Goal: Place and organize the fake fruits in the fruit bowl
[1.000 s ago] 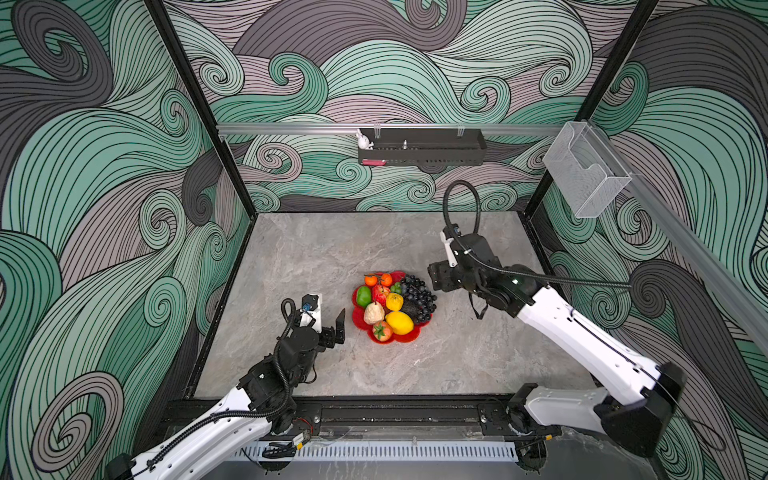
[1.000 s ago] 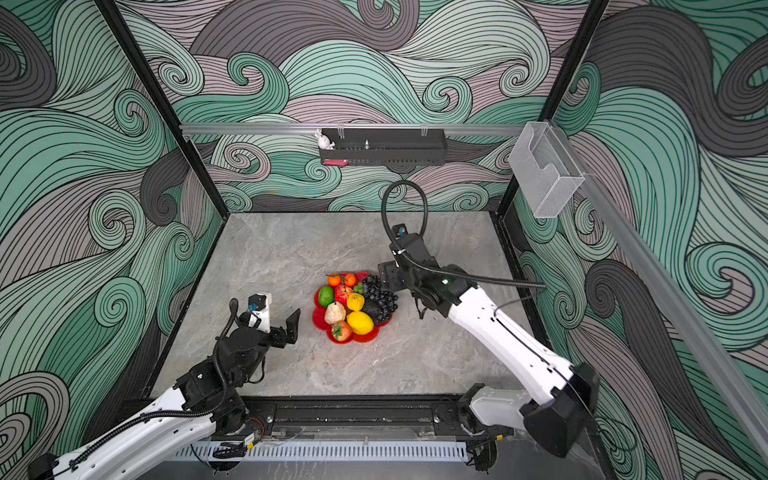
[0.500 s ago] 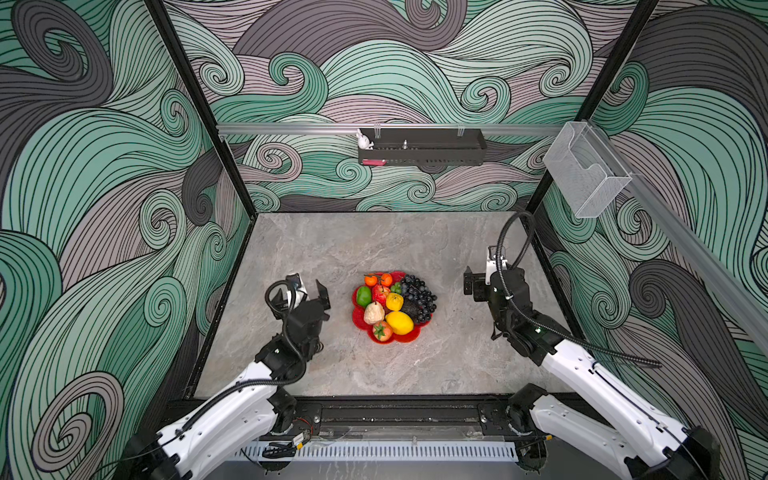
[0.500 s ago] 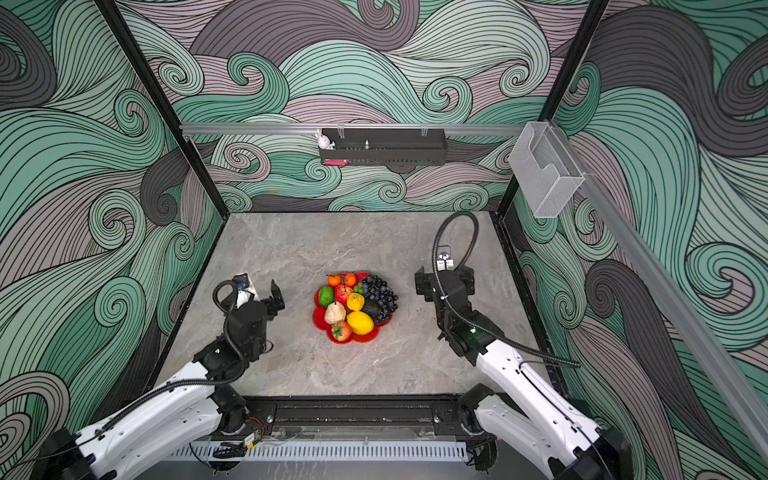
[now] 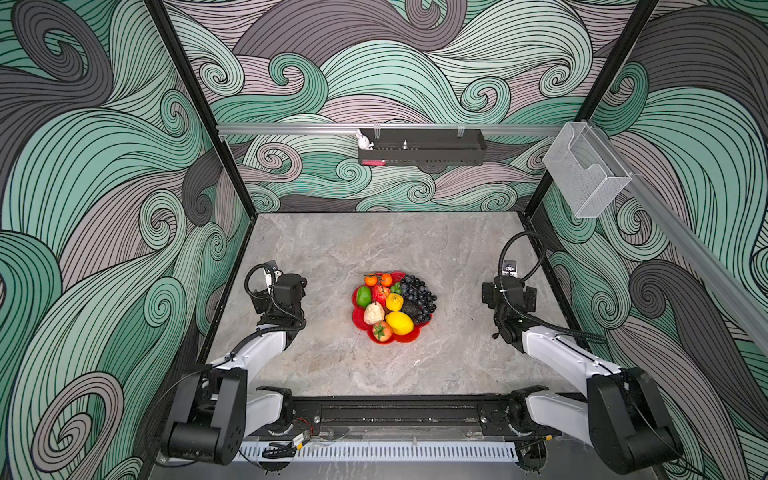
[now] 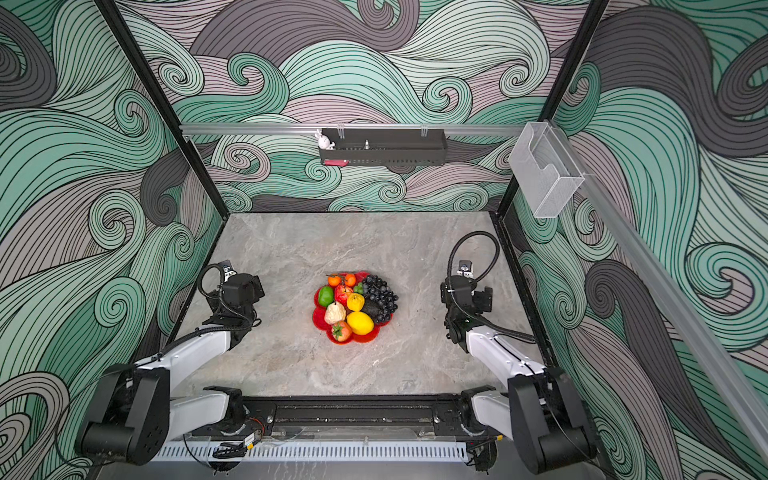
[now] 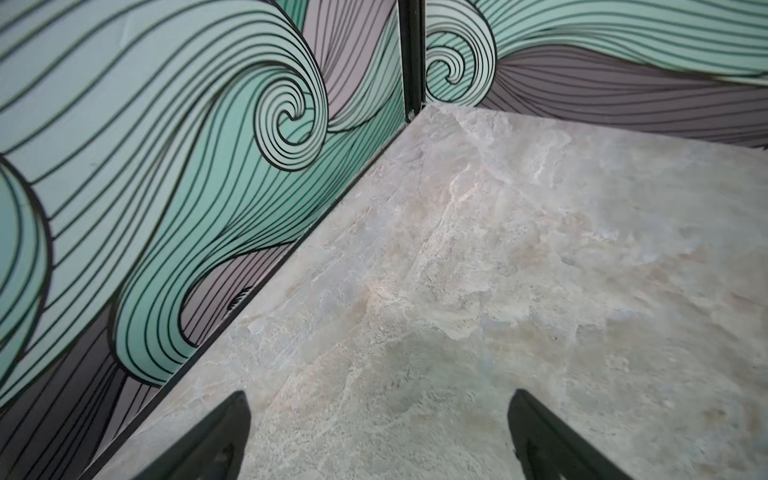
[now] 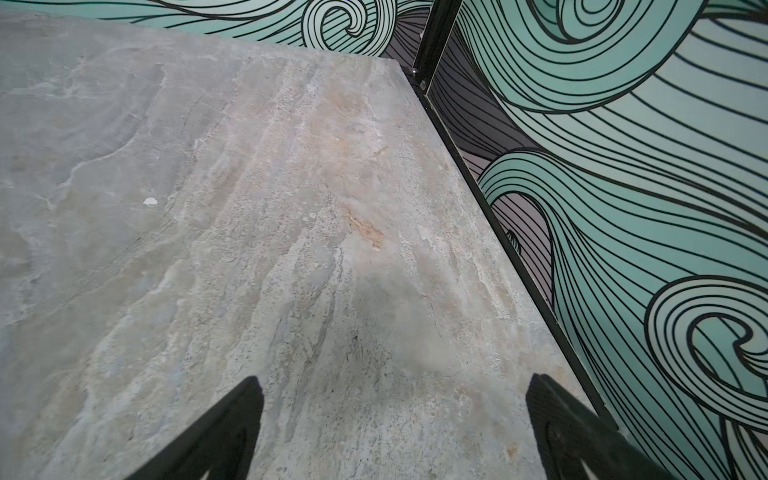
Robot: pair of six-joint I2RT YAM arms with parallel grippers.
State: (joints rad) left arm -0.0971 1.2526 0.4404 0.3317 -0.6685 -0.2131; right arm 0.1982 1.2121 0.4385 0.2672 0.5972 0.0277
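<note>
The red scalloped fruit bowl (image 5: 356, 319) (image 6: 318, 319) sits mid-table, in both top views. The fake fruits fill it: yellow lemon (image 5: 399, 322), beige pear (image 5: 373, 312), tomato (image 5: 381, 331), red apple (image 5: 380, 293), green fruit (image 5: 363, 296), dark grape bunch (image 5: 417, 297), two tiny oranges (image 5: 371, 280), and a dark avocado (image 5: 409, 308). My left gripper (image 5: 282, 291) (image 7: 378, 399) is folded back near the left wall, open and empty over bare table. Near the right wall my right gripper (image 5: 510, 293) (image 8: 395, 382) also stands open and empty. Neither wrist view shows the bowl.
A black wall tray (image 5: 422, 151) with a white rabbit figure (image 5: 364, 140) hangs on the back wall. On the right wall is a clear mesh bin (image 5: 586, 174). Each gripper is close to a side wall. The arm bases' rail (image 5: 395, 415) runs along the front edge.
Both arms have drawn back from the bowl to the sides. The right gripper left the grape side of the bowl and moved toward the right wall; the left swung toward the left wall.
</note>
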